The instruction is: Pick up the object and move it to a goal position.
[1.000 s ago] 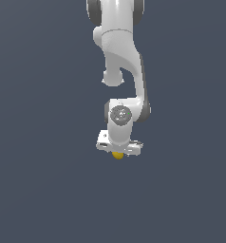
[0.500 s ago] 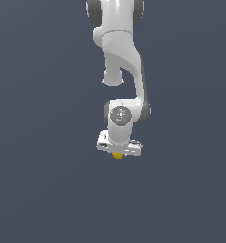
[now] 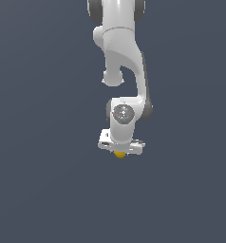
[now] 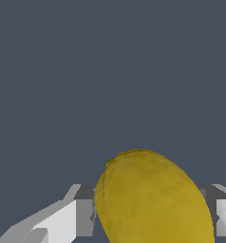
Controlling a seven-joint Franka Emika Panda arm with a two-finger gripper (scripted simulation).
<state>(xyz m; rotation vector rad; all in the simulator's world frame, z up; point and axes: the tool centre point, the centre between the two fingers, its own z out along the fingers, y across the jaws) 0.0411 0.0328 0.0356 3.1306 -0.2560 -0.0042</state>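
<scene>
Arm: the white Panda arm point(image 3: 120, 57) reaches down from twelve o'clock in the exterior view, wrist pointed at the floor, a posture suited to carrying from above.

Gripper: the gripper point(image 3: 120, 151) hangs at the arm's low end, just below frame centre, with one finger point(image 4: 62, 219) seen in the wrist view pressed to the load's flank and another flush on the opposite side.

Object: the object point(image 4: 153, 199), a smooth yellow-orange oval, sits clamped between those fingers; in the exterior view only its lower curve peeks out at six o'clock under the hand, since the wide white body hides the rest.

Grip: clenched on the object, fingers touching both flanks with no gap showing.

Surroundings: the ground point(image 3: 39, 190) is a plain slate-grey field; no goal marker is visible.

Stage: by appearances the pick is done and the carry remains, though whether the object is clear of the ground cannot be told.
</scene>
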